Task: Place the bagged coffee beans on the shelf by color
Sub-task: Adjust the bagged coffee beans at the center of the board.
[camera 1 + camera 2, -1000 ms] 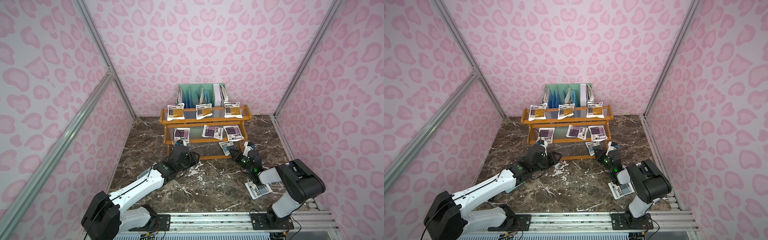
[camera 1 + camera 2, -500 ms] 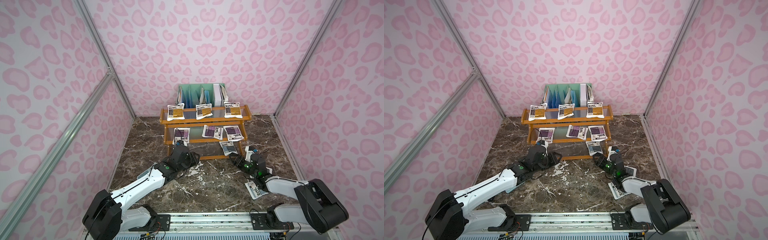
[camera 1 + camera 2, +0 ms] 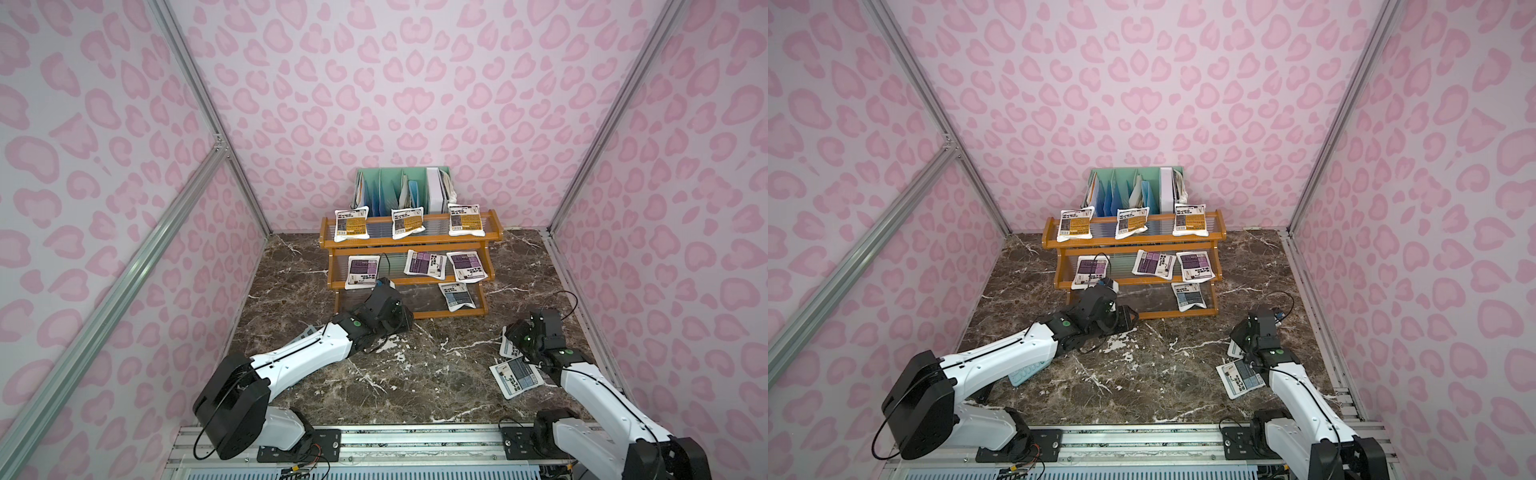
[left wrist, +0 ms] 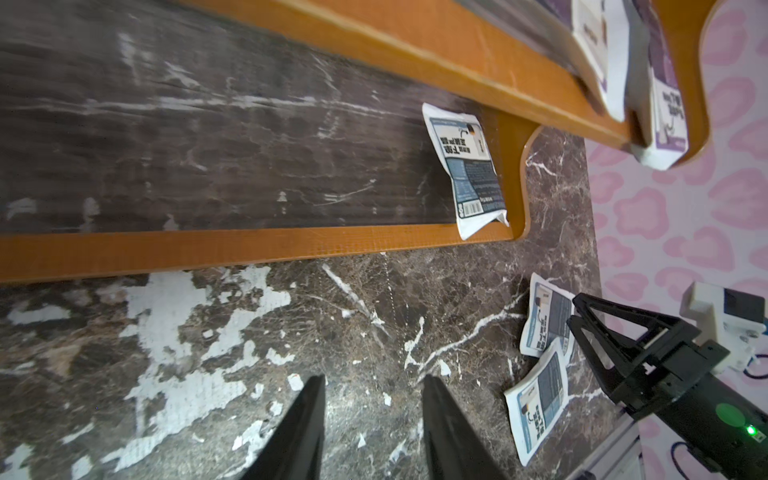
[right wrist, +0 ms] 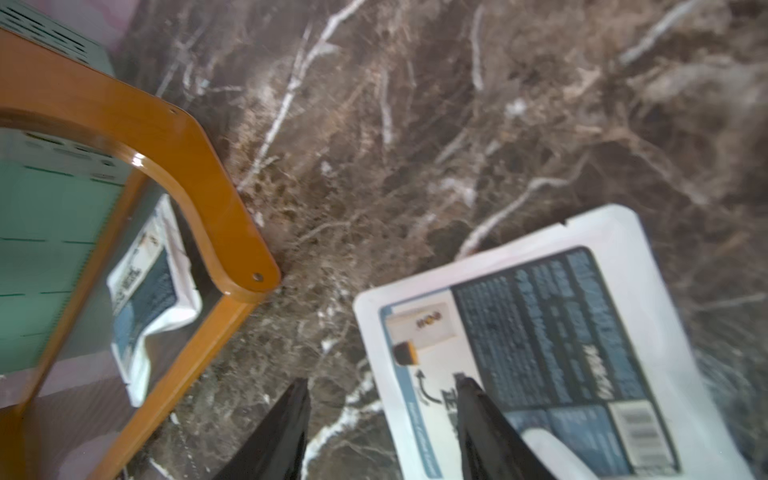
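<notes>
Two grey-blue pouches lie on the counter at right, so we hover our right pincer, released, over the farther pouch, meant for the bottom tier of the shelf, our left pincer idling released too.

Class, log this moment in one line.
wooden shelf bottom tier: one grey-blue-labelled white pouch; marble table: two more pouches; right pincer: open above one; left pincer: open
</notes>
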